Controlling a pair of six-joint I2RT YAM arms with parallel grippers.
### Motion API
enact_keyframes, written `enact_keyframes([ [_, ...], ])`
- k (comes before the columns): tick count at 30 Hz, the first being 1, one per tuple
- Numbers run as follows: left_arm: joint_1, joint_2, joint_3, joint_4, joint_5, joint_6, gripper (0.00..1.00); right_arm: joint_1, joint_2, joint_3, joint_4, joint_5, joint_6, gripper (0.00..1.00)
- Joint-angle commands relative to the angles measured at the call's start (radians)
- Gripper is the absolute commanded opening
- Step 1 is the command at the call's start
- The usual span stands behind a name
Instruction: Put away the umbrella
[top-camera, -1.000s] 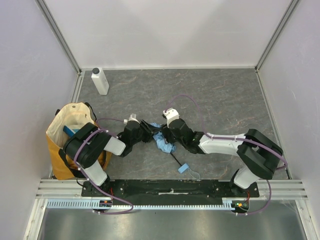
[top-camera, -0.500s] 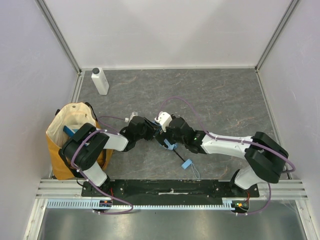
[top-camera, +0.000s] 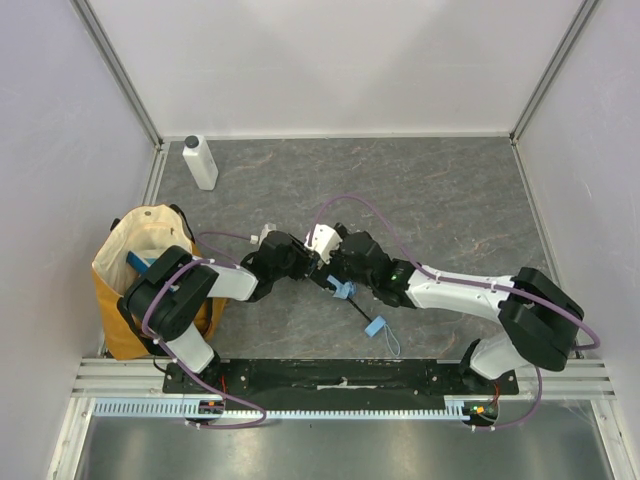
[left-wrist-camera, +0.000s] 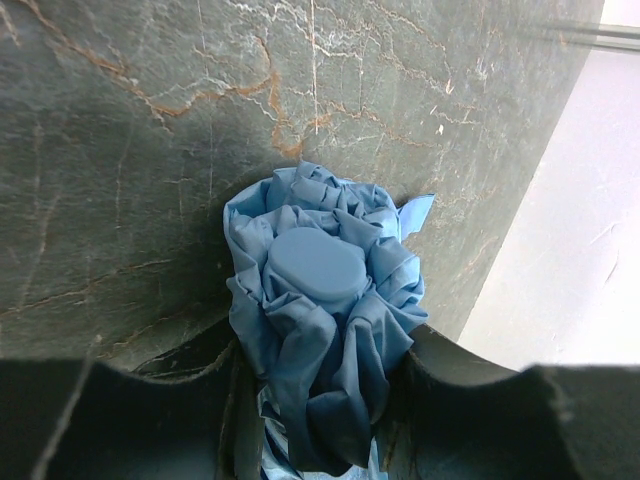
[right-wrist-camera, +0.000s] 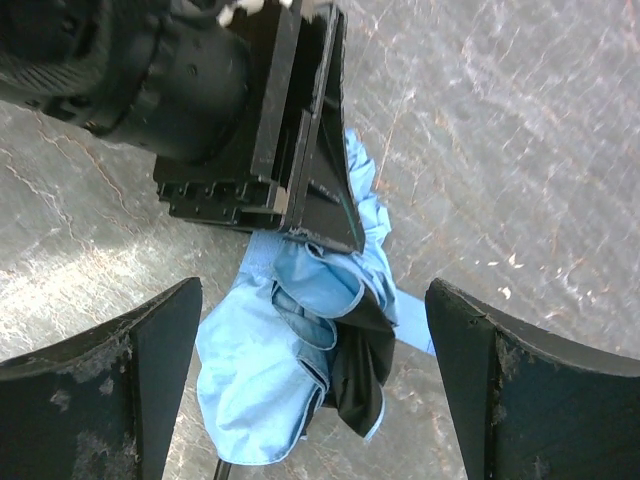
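No writing, label, brand, number or sign can be read in any view. The umbrella (left-wrist-camera: 318, 300), the bottle (top-camera: 200, 163) and the bag (top-camera: 128, 243) show no legible print.

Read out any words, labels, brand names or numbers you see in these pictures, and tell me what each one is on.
No text can be read in any view.
Bottle: plain white, no label shows.
Bag: no print shows on it.
Umbrella: plain blue fabric, no mark or logo shows.
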Motion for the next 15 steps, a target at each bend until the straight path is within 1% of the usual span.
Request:
enact_keyframes([
  [1, -0.005, 0.044, -0.022, -0.192, -0.05, 0.007, 0.02, 0.005, -0.008, 0.033, 0.001, -0.042, -0.087, 0.98],
  [4, -0.005, 0.041, -0.018, -0.218, -0.045, -0.005, 0.02, 0.009, 0.015, 0.022, 0.03, -0.081, -0.106, 0.98],
  [8, -0.003, 0.046, -0.001, -0.262, -0.05, -0.019, 0.02, 0.022, 0.062, 0.015, 0.078, -0.056, -0.124, 0.98],
  [10, -0.005, 0.049, 0.004, -0.276, -0.052, -0.021, 0.02, 0.036, 0.104, 0.013, 0.096, -0.017, -0.13, 0.98],
  [12, -0.005, 0.05, 0.011, -0.289, -0.05, -0.025, 0.02, 0.055, 0.134, 0.004, 0.116, 0.06, -0.121, 0.98],
  [15, -0.005, 0.05, 0.018, -0.299, -0.053, -0.028, 0.02, 0.069, 0.17, -0.048, 0.189, 0.13, -0.071, 0.97],
])
